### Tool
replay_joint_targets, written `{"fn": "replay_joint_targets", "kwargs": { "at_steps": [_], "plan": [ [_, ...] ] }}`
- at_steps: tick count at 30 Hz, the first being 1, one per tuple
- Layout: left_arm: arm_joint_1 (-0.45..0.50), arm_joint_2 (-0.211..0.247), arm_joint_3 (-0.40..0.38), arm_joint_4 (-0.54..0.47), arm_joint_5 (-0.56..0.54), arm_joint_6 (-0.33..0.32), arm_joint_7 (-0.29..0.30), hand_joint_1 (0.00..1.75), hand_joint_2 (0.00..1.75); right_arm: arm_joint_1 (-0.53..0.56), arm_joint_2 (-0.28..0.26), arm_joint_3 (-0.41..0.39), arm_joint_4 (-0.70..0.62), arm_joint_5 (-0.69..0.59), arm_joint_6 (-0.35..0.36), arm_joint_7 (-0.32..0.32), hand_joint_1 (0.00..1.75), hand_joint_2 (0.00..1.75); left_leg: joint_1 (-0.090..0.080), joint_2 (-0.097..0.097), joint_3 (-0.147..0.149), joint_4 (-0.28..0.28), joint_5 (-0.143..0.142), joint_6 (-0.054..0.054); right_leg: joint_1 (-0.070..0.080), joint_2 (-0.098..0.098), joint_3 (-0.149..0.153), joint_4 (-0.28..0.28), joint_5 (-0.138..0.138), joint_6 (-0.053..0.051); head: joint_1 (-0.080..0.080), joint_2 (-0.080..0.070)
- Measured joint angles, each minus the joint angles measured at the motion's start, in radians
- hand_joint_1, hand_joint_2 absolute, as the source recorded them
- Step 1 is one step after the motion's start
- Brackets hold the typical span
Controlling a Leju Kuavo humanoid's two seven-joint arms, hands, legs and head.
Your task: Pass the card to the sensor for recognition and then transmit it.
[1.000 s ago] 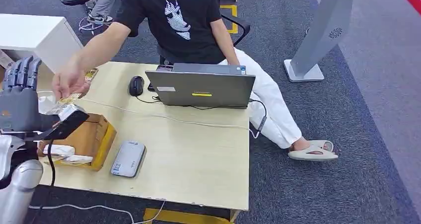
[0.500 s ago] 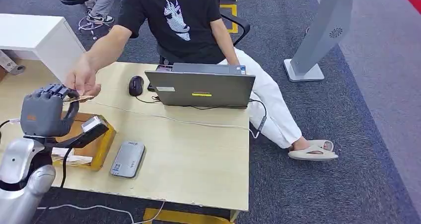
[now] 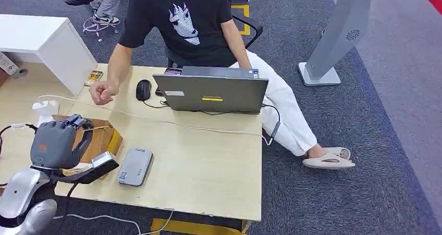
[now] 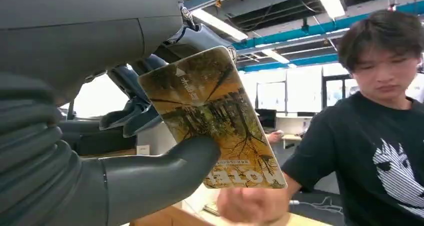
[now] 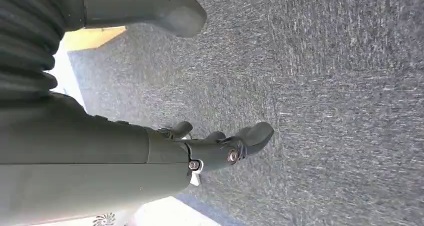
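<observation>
Change: since the earlier frames the left hand [image 3: 54,144] has come down from beside the person's hand [image 3: 102,93] to hang over the cardboard box [image 3: 99,141], and the person's hand has drawn back toward the mouse [image 3: 143,89].
Left hand: it pinches the card [image 4: 215,121] between its thick thumb and darker fingers [image 4: 135,110].
Card: yellow-brown with a tree print, held in the left hand above the box at the table's near left part; from the head view only a thin edge shows [image 3: 100,126].
Right hand: [image 5: 220,148] hangs over grey carpet, fingers apart, nothing in it.
Sensor: the grey reader [image 3: 135,165] lies flat on the table [image 3: 208,162], just beside the box, apart from the card.
Person: seated behind the laptop [image 3: 211,93], fist resting on the table near the mouse.
</observation>
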Motion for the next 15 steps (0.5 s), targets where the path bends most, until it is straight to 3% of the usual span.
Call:
{"fn": "replay_joint_targets", "kwargs": {
  "at_steps": [3,8,15],
  "plan": [
    [0.043,0.005,0.002,-0.029,-0.003,-0.009,-0.013,1.75,1.75,0.000,0.000,0.007,-0.002,-0.026,0.000,0.010,0.00,1.75,0.000,0.001,0.001,0.000,0.000,0.000,0.000,0.002,0.001,0.000,0.000,0.000,0.000,0.000],
    [0.189,0.005,0.005,-0.117,0.021,-0.082,-0.033,1.75,1.75,0.004,0.000,0.080,-0.017,-0.202,-0.004,0.108,0.00,1.75,0.000,0.004,0.001,0.000,0.000,0.000,0.000,0.004,-0.001,0.000,0.000,0.000,0.000,0.000],
    [0.302,-0.001,-0.030,-0.145,0.014,-0.124,0.013,1.75,1.75,-0.002,0.000,0.180,-0.025,-0.243,-0.011,0.111,0.00,1.75,0.000,0.003,0.001,0.000,0.000,0.000,0.000,0.003,-0.002,0.000,0.000,0.000,0.000,0.000]
  ]
}}
